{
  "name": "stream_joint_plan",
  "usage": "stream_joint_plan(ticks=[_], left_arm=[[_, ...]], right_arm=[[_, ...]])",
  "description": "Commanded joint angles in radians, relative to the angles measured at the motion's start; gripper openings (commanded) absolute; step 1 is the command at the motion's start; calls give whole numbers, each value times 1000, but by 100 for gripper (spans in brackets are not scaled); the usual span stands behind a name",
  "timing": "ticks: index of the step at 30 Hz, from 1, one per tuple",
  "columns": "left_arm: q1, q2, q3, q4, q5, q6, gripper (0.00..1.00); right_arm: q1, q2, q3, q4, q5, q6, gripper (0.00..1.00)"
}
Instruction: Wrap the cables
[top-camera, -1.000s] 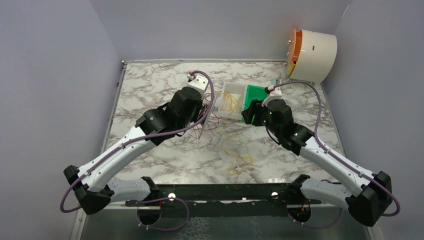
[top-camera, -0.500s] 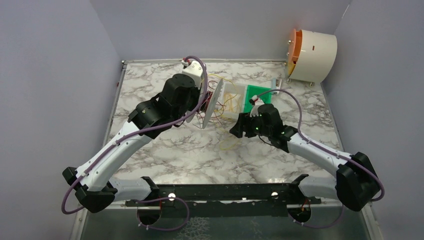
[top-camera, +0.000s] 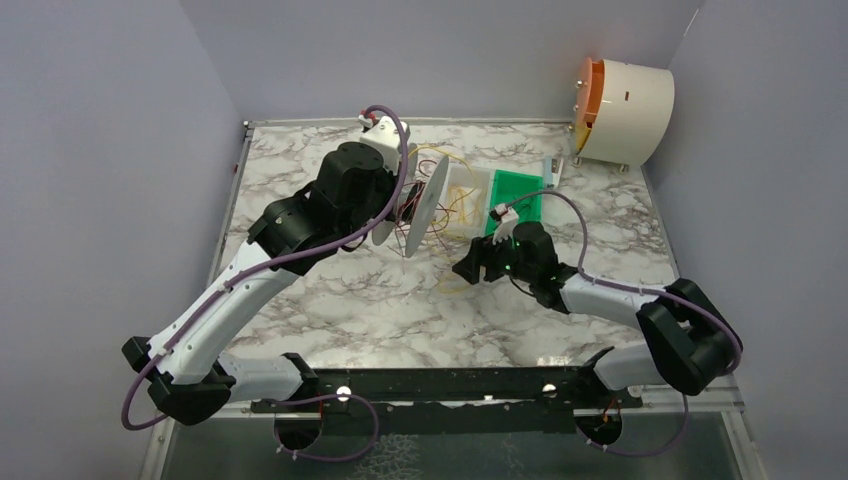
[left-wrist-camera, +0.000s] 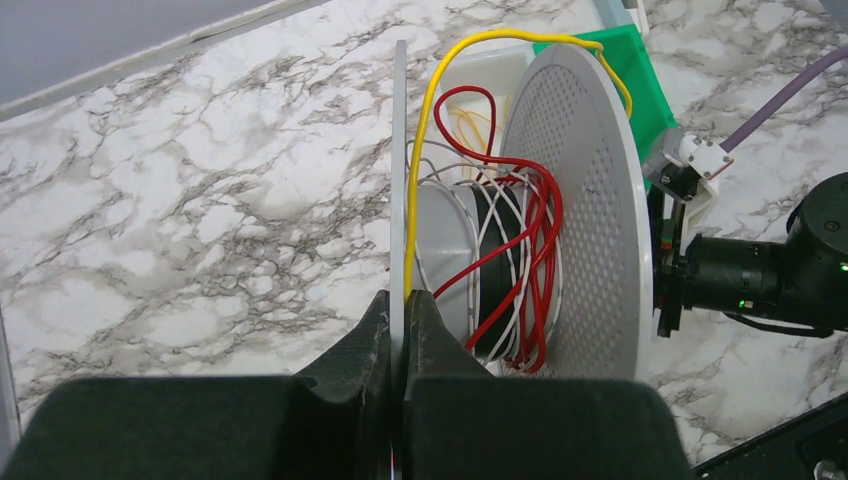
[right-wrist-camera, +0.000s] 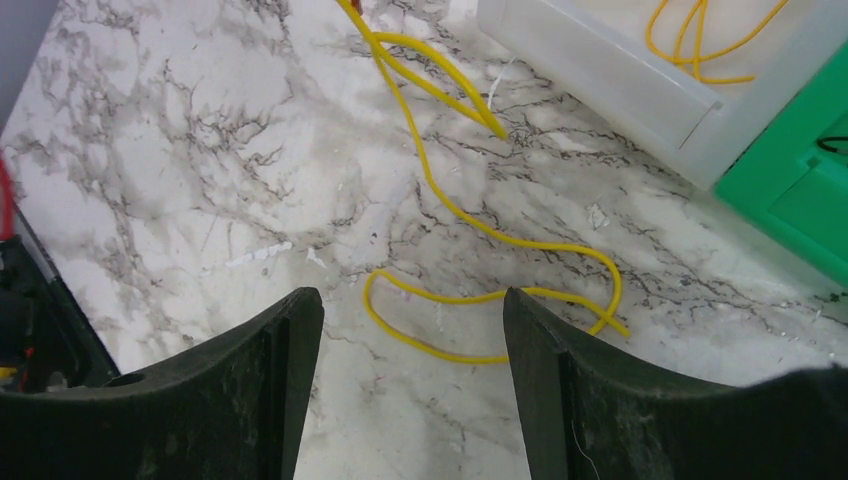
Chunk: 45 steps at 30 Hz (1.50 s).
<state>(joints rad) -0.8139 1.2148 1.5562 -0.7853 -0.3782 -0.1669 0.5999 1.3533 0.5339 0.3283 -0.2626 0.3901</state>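
Note:
My left gripper (left-wrist-camera: 404, 300) is shut on the thin white flange (left-wrist-camera: 399, 150) of a spool, held on edge above the table. The spool's perforated flange (left-wrist-camera: 590, 200) faces right. Red wires (left-wrist-camera: 535, 230) and white ones are wound loosely on its hub. A yellow cable (left-wrist-camera: 425, 150) arcs over the spool from beside my fingertips. In the top view the spool (top-camera: 432, 205) hangs left of the bins. My right gripper (right-wrist-camera: 410, 300) is open, low over a loose loop of yellow cable (right-wrist-camera: 440, 296) lying on the marble; it also shows in the top view (top-camera: 468, 268).
A white tray (top-camera: 462, 180) holding yellow wire and a green bin (top-camera: 520, 195) stand behind the right gripper; both also show in the right wrist view, the tray (right-wrist-camera: 600, 80) and the bin (right-wrist-camera: 800, 190). A white and orange drum (top-camera: 625, 110) sits at the back right corner.
My left arm has raised the spool and turned it slightly, pulling yellow cable up. My right arm has swung left and down from the green bin to the loose yellow loop.

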Motion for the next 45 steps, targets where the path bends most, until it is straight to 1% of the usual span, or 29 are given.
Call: stream_joint_plan(ticks=[1,4,6,12,17,20,22,25,26,27,28,30,31,33,37,39,42,45], left_arm=[[3,-19,60,35,53,-18,0],[2,-21,64,24,59,-20,0],[2,-20,70,16,63,-22,0],[4,-17,94,-2,79,-23,0],[2,-22,95,-10,90,-26,0],[2,-27,94,-13,93,-28,0],[3,-30,96,-15,95,-31,0],[3,-38,106,-18,106,-36,0],[3,-40,110,-20,109,-38,0],[2,-42,113,-21,110,-39,0],[2,-44,116,-25,109,-41,0],[2,-50,123,-27,106,-44,0],[3,-54,127,-26,105,-47,0],[2,-60,138,-27,107,-51,0],[2,-73,163,-25,133,-65,0],[2,-78,175,-25,140,-70,0],[2,-89,189,-20,155,-71,0],[3,-105,194,2,206,-59,0]], right_arm=[[-3,61,-61,335,15,-120,71],[-3,113,-86,486,-13,-185,71],[-3,161,-72,518,-21,-213,71],[-3,272,-111,790,-55,-191,71],[-3,320,-116,898,-63,-196,70],[-4,323,-111,922,-67,-201,68],[-3,318,-113,941,-74,-201,66],[-3,313,-124,959,-89,-194,59],[-3,307,-130,963,-91,-193,56],[-3,302,-138,963,-90,-189,51],[-3,295,-146,961,-89,-188,45],[-4,274,-162,937,-98,-191,28],[-3,261,-170,918,-103,-194,21],[-3,220,-194,889,-108,-199,13],[-4,94,-255,813,-77,-193,2],[-3,25,-263,719,-53,-169,1],[-3,-78,-243,481,12,-71,1],[-3,-163,-204,259,100,24,1]])
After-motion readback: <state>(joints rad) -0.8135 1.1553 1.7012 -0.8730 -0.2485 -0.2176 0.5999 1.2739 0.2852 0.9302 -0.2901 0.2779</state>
